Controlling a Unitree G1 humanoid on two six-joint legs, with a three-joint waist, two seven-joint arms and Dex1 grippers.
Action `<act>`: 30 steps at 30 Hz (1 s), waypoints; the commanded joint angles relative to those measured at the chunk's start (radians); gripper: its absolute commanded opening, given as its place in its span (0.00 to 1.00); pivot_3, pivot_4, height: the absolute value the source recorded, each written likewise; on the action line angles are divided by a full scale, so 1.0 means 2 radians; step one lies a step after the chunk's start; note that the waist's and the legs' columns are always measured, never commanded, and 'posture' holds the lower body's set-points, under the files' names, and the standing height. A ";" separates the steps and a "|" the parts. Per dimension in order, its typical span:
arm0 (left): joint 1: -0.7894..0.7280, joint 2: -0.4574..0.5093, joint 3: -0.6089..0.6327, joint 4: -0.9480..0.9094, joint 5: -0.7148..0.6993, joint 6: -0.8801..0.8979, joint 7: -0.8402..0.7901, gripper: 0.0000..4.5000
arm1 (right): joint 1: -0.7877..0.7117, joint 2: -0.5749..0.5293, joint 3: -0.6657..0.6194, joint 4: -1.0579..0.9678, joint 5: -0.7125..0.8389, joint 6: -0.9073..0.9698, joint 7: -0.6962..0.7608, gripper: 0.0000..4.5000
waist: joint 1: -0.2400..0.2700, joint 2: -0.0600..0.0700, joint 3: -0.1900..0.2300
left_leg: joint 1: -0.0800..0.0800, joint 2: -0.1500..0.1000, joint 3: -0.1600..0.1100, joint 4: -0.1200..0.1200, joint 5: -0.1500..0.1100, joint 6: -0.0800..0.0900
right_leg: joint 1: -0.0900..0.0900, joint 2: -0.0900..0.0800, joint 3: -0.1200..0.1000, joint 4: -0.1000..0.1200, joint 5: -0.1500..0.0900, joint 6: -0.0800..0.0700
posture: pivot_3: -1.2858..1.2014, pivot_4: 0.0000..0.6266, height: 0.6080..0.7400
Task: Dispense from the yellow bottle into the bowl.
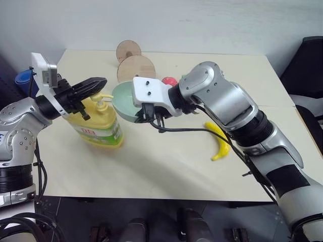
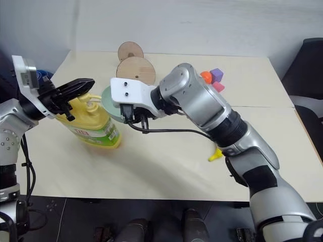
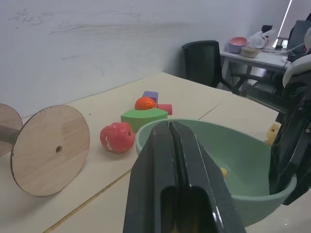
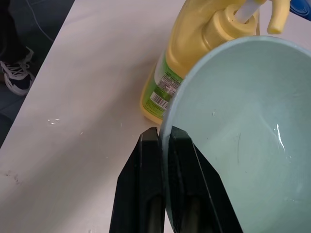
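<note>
Yellow bottle (image 1: 98, 123) stands upright on the table (image 1: 166, 166), left of centre, green-red-white label facing the near edge. Pump head and spout sit at its top, right next to the bowl rim.

Bowl (image 1: 125, 102) is off the table, tilted, held just beside the pump spout. Right gripper (image 4: 163, 145) is clamped on the bowl's rim: one finger inside, one outside, wall pinched between them, jaws narrow. In the right wrist view the spout hangs at the bowl's upper edge and the inner surface looks wet, with a small glint of liquid.

Left gripper (image 1: 93, 85) is fully closed, holding nothing, fingers pressed together into one black wedge. It hovers over the pump head; contact with the pump cannot be told from these views. In the left wrist view the closed fingers (image 3: 187, 160) point across the bowl.

Other items on the table:
- two wooden discs on an axle (image 1: 135, 68) behind the bowl
- red fruit-shaped toy (image 3: 117, 137)
- green arch block (image 3: 144, 117) with orange, purple and red blocks just behind it
- banana (image 1: 220, 143) to the right, under the right forearm
</note>
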 commanded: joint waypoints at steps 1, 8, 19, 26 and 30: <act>0.017 -0.002 -0.022 0.007 0.032 0.012 0.004 0.00 | -0.022 0.010 -0.004 0.004 -0.010 -0.014 0.006 0.00 | 0.000 0.000 0.000 | 0.000 0.000 0.000 0.000 0.000 0.000 | 0.000 0.000 0.000 0.000 0.000 0.000 | 0.52 0.24 1.00; 0.043 -0.005 -0.035 -0.004 0.048 0.024 0.015 0.00 | -0.031 0.031 -0.006 0.033 -0.020 -0.023 0.011 0.00 | 0.000 0.000 0.000 | 0.000 0.000 0.000 0.000 0.000 0.000 | 0.000 0.000 0.001 0.001 0.000 0.000 | 0.52 0.24 1.00; 0.076 -0.007 -0.046 -0.021 0.043 0.063 0.045 0.00 | -0.028 0.046 -0.014 0.038 -0.017 -0.015 0.017 0.00 | 0.000 0.005 -0.004 | 0.001 0.000 0.000 0.000 0.000 0.000 | 0.000 -0.001 0.001 0.002 0.000 0.000 | 0.52 0.24 1.00; 0.081 -0.019 -0.042 -0.019 0.041 0.071 0.058 0.00 | -0.027 0.053 -0.019 0.038 -0.015 -0.014 0.014 0.00 | -0.001 0.005 -0.005 | 0.006 -0.001 0.000 -0.003 0.000 0.000 | 0.002 0.000 0.002 0.002 0.000 0.000 | 0.52 0.24 1.00; 0.072 -0.029 -0.019 -0.020 0.029 0.060 0.065 0.00 | -0.023 0.054 -0.023 0.036 -0.013 -0.013 0.011 0.00 | 0.000 0.005 -0.005 | 0.008 -0.001 0.000 -0.005 0.000 0.000 | 0.003 0.000 0.003 0.002 0.000 0.000 | 0.52 0.24 1.00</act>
